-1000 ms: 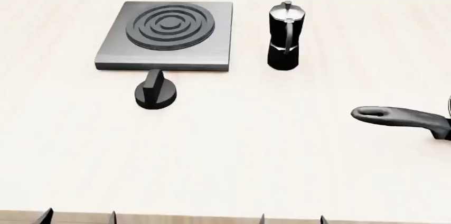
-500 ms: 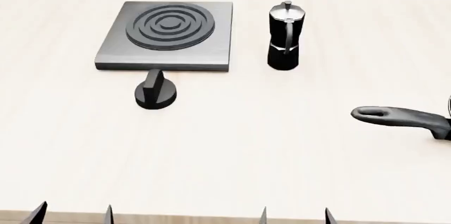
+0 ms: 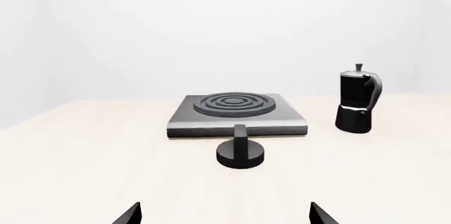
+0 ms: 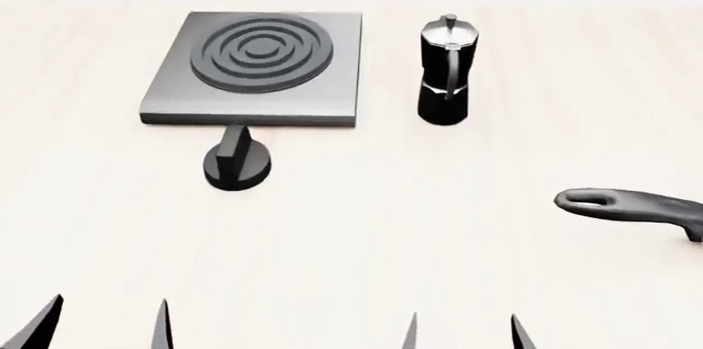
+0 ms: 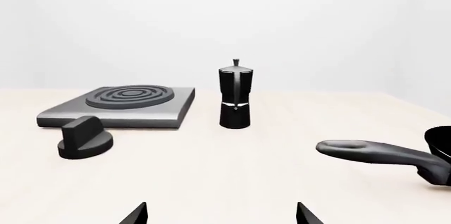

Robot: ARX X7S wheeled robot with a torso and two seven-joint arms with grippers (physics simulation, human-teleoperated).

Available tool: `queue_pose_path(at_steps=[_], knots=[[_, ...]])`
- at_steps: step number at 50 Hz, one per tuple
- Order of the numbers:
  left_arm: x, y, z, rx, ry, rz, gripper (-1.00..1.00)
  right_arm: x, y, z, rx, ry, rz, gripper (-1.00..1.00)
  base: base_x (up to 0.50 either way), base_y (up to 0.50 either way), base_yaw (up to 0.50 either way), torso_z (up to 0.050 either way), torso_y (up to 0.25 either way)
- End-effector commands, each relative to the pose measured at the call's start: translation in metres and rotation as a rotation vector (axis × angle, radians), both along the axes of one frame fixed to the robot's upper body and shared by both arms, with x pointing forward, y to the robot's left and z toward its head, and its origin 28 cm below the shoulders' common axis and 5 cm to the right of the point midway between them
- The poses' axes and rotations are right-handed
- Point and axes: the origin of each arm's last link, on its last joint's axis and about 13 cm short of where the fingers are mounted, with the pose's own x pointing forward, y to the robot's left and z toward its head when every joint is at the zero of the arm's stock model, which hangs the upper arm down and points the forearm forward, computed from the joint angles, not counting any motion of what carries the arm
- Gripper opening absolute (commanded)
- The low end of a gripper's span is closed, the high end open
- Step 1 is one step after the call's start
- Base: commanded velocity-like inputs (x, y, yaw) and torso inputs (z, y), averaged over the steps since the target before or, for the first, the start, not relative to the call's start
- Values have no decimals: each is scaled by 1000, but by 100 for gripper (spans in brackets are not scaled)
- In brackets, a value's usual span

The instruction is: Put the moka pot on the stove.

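The black moka pot [image 4: 445,71] [image 3: 357,101] [image 5: 235,97] stands upright on the pale table, just right of the grey stove [image 4: 255,69] [image 3: 236,115] [image 5: 120,106], apart from it, its handle toward me. Only black fingertips of both grippers show at the near table edge. My left gripper [image 4: 104,324] [image 3: 224,214] is open with nothing between its fingers, in line with the stove. Further right, my right gripper [image 4: 462,332] [image 5: 219,214] stands open and empty, roughly in line with the pot and far short of it.
A squat black knob [image 4: 236,164] [image 3: 240,151] [image 5: 84,138] sits on the table just in front of the stove. A long black pan handle [image 4: 626,205] [image 5: 377,152] reaches in from the right edge, right of my right gripper.
The fingertips of both grippers have come further into the head view from the near edge. The whole scene has shifted slightly down in that view. Nothing on the table has moved.
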Motion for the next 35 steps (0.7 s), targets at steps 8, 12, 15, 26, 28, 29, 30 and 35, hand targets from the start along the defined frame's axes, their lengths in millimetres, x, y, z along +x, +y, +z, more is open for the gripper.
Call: queue_pose_path(at_steps=[8,12,15,26,28,29,30,35], knots=[[23,-10,41,0,-3,-3,100,0,2,2,-8,-3,6,100,314,0,0,0,0],[24,-9,38,1,-2,-2,100,1,2,1,-10,1,7,100,319,0,0,0,0],[24,-9,35,1,-1,-1,100,1,3,1,-13,3,7,100,319,0,0,0,0],[25,-9,23,1,1,1,100,2,4,-1,-14,4,12,100,319,0,0,0,0],[25,-9,22,1,0,2,100,3,4,0,-15,1,13,100,322,0,0,0,0],[28,-8,18,8,3,5,100,4,8,3,-25,-4,21,100,352,0,0,0,0],[28,-7,17,8,3,5,100,3,8,3,-26,-4,21,100,348,0,0,0,0],[29,-8,17,7,4,7,100,4,8,4,-26,-2,16,100,350,0,0,0,0]])
